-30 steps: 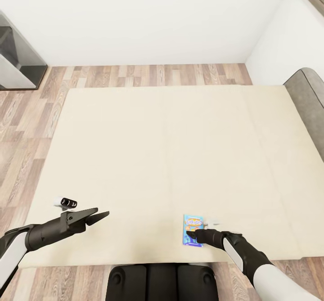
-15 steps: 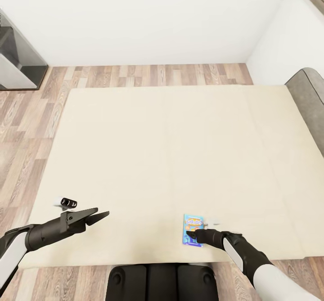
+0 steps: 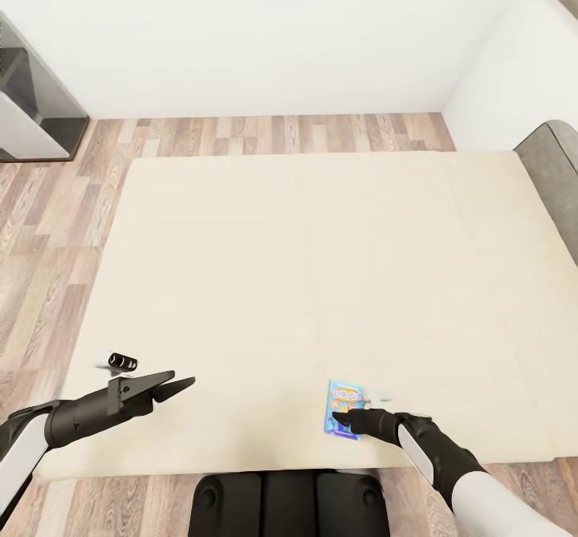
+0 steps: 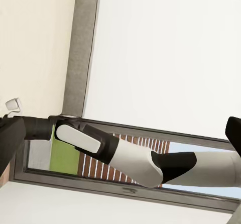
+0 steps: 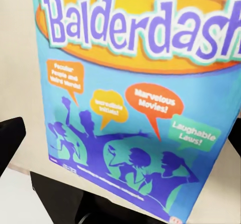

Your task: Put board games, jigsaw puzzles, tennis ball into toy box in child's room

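Note:
A small blue board game (image 3: 345,405), lid printed "Balderdash" (image 5: 135,83), lies flat on the beige mattress of the bed (image 3: 321,264) near its front edge. My right gripper (image 3: 341,419) hovers over the box's near end, open, with one dark finger on each side of the box (image 5: 10,141) and a gap showing at the left finger. My left gripper (image 3: 172,387) hangs open over the mattress's front left part, holding nothing. In the left wrist view, my right arm (image 4: 130,158) crosses in front of a window.
The grey headboard (image 3: 554,168) rises at the right. Wood-plank floor (image 3: 48,224) runs along the left and far side of the bed, up to the white wall. A dark-grey cabinet (image 3: 32,111) stands at the far left. My base (image 3: 289,505) touches the bed's front.
The whole head view has shifted slightly, so the camera moved. Both grippers stand as before, but the blue box has turned slightly clockwise.

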`<state>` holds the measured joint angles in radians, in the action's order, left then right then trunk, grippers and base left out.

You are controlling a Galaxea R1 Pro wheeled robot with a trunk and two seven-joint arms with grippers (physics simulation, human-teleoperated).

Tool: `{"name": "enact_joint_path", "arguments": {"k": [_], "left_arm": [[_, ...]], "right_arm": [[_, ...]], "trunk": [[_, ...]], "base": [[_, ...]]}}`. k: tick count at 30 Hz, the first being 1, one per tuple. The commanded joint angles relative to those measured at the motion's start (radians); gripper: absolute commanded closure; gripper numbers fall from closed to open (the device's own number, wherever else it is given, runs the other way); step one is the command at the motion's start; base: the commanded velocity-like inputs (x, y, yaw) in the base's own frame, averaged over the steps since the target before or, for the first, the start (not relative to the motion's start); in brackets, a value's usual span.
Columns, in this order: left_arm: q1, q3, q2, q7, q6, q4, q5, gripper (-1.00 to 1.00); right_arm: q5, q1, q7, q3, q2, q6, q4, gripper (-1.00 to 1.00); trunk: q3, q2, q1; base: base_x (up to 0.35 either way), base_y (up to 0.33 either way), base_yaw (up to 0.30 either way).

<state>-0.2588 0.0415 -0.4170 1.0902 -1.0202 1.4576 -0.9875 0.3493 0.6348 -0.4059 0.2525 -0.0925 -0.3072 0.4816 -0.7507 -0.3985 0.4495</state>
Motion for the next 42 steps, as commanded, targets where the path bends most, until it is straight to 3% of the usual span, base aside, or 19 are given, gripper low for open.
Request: {"name": "enact_joint_path", "arguments": {"k": [1, 42], "left_arm": [[0.0, 0.0, 0.0, 0.002, -0.005, 0.0, -0.001, -1.0], [0.0, 0.0, 0.0, 0.002, -0.005, 0.0, 0.0, -1.0]], "right_arm": [[0.008, 0.0, 0.001, 0.005, -0.001, -0.005, 0.002, -1.0], [0.008, 0.0, 0.001, 0.005, 0.005, -0.004, 0.002, -1.0]], "trunk": [[-0.001, -0.001, 0.001], [-0.004, -0.001, 0.001]], "base": [[0.0, 0.113, 0.0], [0.0, 0.094, 0.017]]}}
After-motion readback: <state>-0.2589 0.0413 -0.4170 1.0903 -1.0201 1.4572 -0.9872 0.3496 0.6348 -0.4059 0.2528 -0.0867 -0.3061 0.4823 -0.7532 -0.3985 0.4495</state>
